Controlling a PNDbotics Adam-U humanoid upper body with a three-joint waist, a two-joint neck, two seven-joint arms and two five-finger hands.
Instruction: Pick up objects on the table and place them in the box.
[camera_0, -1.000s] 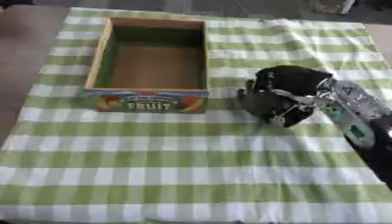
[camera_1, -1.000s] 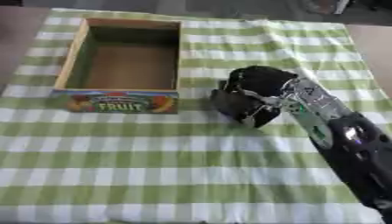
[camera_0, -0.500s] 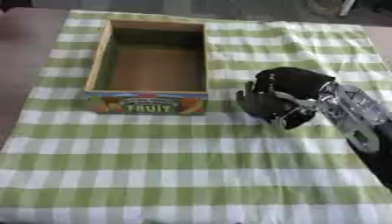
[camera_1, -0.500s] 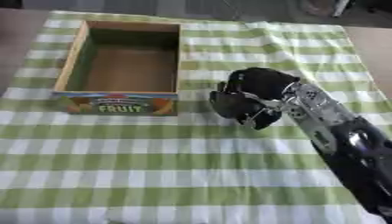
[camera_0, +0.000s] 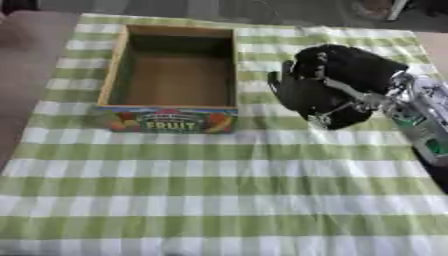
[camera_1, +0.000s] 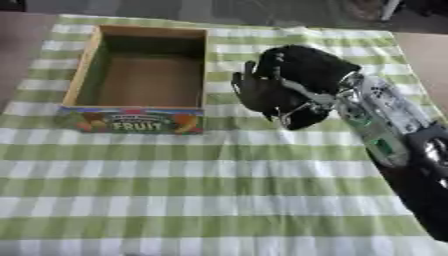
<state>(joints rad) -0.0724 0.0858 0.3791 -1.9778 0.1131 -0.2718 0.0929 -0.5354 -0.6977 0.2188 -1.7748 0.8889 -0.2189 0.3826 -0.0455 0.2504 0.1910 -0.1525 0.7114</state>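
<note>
A cardboard box (camera_0: 173, 82) with a colourful "FRUIT" label on its front wall is sitting open-topped toward the far left corner of the table (camera_0: 219, 200), which is covered in a green and white checked cloth (camera_1: 201, 190). Its inside is showing only bare brown floor. Just to the right of the box, the right hand (camera_1: 284, 90) is hovering near the far right part of the table, fingers curled inward; whether they are closing on anything cannot be told.
</note>
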